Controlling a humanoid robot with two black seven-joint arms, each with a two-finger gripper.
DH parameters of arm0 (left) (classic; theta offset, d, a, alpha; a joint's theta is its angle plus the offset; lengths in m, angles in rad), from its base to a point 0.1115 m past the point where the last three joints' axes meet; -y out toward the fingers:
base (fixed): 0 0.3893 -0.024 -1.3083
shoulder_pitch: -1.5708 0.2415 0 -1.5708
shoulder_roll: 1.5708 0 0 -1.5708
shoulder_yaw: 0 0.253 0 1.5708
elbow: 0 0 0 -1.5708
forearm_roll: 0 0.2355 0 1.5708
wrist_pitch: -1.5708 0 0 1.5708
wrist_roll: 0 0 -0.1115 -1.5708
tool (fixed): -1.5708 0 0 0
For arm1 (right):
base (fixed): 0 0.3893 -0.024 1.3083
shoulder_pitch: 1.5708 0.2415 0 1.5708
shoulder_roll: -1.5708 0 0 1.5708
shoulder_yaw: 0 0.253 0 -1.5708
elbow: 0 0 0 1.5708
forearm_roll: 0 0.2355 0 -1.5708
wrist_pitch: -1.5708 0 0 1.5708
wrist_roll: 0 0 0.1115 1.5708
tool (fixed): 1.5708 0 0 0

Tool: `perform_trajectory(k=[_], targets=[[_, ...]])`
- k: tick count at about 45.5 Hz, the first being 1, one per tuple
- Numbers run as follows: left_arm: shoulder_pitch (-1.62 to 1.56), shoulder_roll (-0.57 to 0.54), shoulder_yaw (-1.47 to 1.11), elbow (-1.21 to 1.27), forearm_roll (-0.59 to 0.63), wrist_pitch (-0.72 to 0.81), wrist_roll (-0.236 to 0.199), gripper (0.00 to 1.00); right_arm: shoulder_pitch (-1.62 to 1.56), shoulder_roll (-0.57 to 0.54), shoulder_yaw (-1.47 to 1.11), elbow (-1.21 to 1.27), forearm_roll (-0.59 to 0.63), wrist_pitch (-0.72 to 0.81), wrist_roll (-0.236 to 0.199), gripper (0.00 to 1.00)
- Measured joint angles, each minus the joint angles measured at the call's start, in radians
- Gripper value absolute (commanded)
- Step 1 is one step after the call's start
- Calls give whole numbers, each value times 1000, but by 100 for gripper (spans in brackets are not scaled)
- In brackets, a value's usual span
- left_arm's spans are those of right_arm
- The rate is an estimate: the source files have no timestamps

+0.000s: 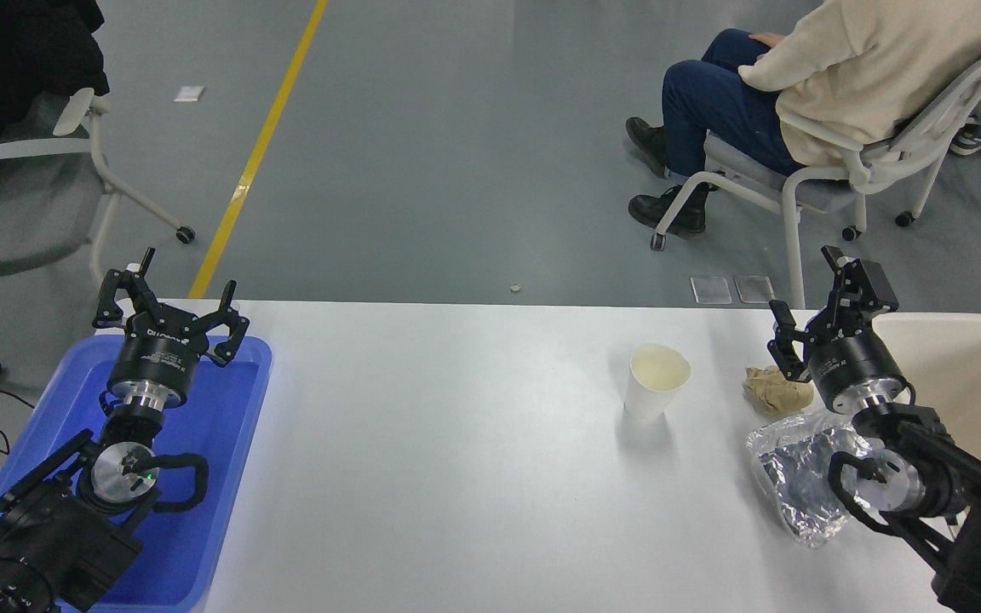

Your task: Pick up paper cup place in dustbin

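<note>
One paper cup to move, upright on the surface, right of centre and closer to the far edge than the near one, mouth up, looks empty as far as I can see inside. My read: very light, thin-walled, crushes easily if squeezed, and tips with any side nudge. Rolled rim is the stiffest part, so I'd pinch across the wall just under the rim, or hook one finger inside and one outside the lip, with low force. Waxed paper may be a bit slick, so a mid-wall squeeze risks ovalising it and letting it pop out.

Right tool hangs above the far right edge of the surface, fingers spread wide, nothing between them, touching nothing. It sits right of the cup, well apart from it, with a crumpled brown paper ball just below and beside it and a foil wrapper nearer me, partly under the arm. Opening looks wide enough to straddle the cup wall, maybe the whole cup.

Dustbin is at the right edge, right next to the tool, so the carry is short.

Left tool is parked at the far-left corner over the blue tray, fingers spread, empty.

Watch the paper ball when swinging left toward the cup.
</note>
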Motion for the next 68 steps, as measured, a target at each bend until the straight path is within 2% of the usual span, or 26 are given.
perform_trajectory(k=[16,24,31,37,46,58,68], targets=[[0,0,-1,0,0,0,0,100,144,-145,-353,40,26,-14,0,100],[0,0,-1,0,-1,0,0,100,339,-245,-698,55,28,-2,3,100],[0,0,-1,0,-1,0,0,100,554,-274,-1049,62,28,5,4,100],[0,0,-1,0,-1,0,0,100,745,-251,-1355,97,28,23,4,100],[0,0,-1,0,-1,0,0,100,986,-209,-1670,167,22,96,4,100],[0,0,-1,0,0,-2,0,100,1252,-116,-1918,221,14,423,2,100],[0,0,-1,0,0,-2,0,100,1441,-10,-2057,239,-12,638,0,100]])
